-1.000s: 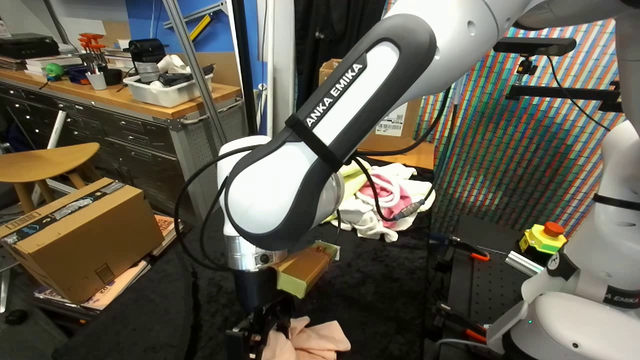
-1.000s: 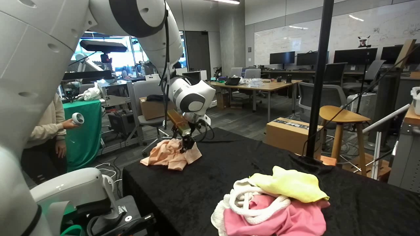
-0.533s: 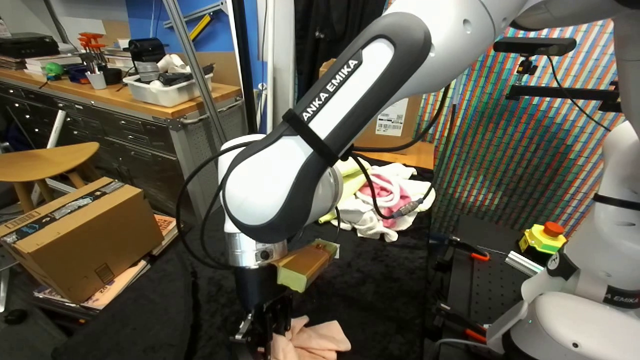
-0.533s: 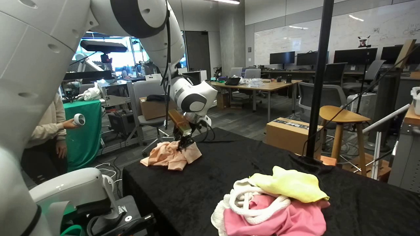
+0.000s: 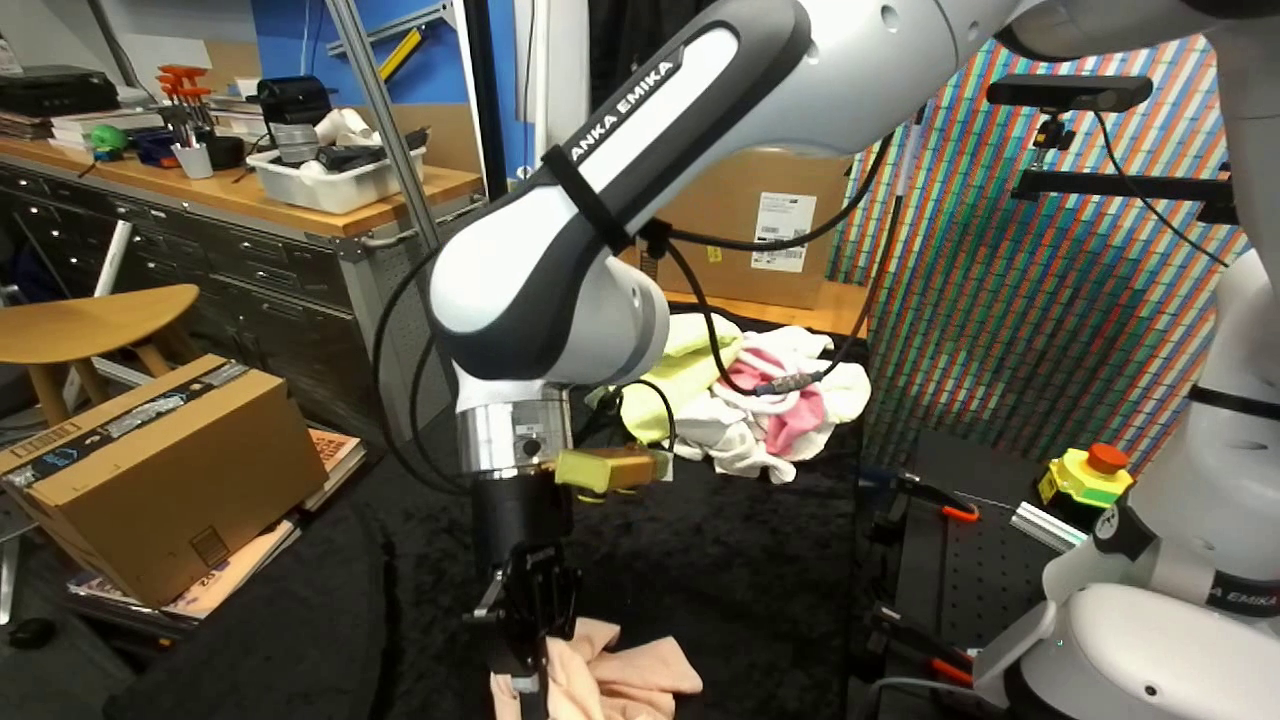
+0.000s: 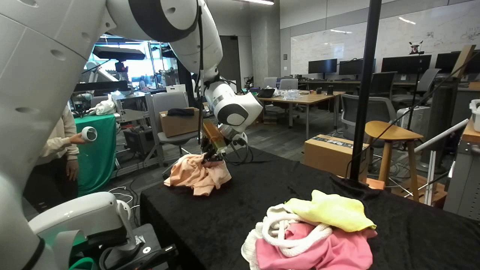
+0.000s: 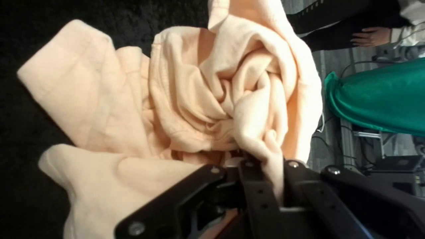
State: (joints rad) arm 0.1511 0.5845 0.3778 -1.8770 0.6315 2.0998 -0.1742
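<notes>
Wrist view, pincer (image 7: 272, 166): closed, a twisted strand of the peach cloth (image 7: 192, 109) pinched between its black fingers (image 7: 260, 191)
Wrist view, peach cloth: bunched on the black-covered surface (image 7: 139, 16), folds swirled together in the middle, flatter flaps spread toward the left of the picture
Wrist view, green drape (image 7: 382, 96): past the edge of the surface, at the right of the picture
In an exterior view, robot arm (image 5: 690, 120): reaches in from the upper right, its pincer pointing down into the peach cloth, which the bottom of the picture cuts off
In an exterior view, amber block (image 5: 615, 468): at the side of the wrist, above the pincer
In an exterior view, cloth pile (image 5: 745, 415): on the surface, well apart from the peach cloth
In an exterior view, cardboard box (image 5: 170, 480): beside the surface, on top of books (image 5: 240, 575)
In an exterior view, peach cloth (image 6: 195, 174): near the edge of the surface, its top up at the pincer, lower folds spread beneath
In an exterior view, yellow cloth (image 6: 332, 210): over the pink cloth (image 6: 318, 253), beside a looped white rope (image 6: 268, 228)
In an exterior view, person (image 6: 54, 147): holding a white controller (image 6: 89, 134)
</notes>
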